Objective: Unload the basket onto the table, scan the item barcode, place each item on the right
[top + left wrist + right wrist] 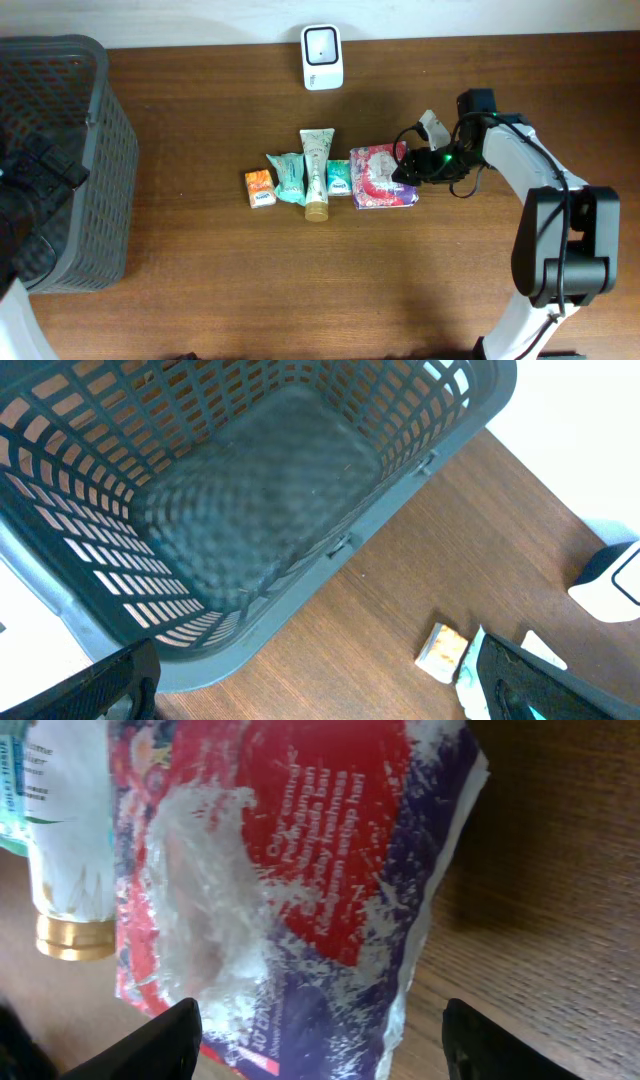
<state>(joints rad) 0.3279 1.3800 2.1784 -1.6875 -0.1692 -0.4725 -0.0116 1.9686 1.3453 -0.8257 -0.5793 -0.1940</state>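
A white scanner (322,57) stood at the back edge of the desk (300,290). A row of five small goods lay in front of it, well apart from it. The orange packet (259,188) was farthest to the scanner's left, then came a teal sachet (288,177). A tube (317,172) with a gold cap lay almost straight in front of the scanner, with a small teal packet (339,180) next to it. The red-and-purple packet (378,178) ended the row, in front and to the right of the scanner, flat on the desk.

The right tool (405,168) sat at that packet's edge farthest from the scanner's line. In the wrist view its fingers (165,1040) stood wide apart, one on either side of the packet's crinkled end. They were not clamped on it.

The left tool (315,670) hung over the grey basket (100,150), far to the scanner's left. Its jaws were spread fully and held nothing.
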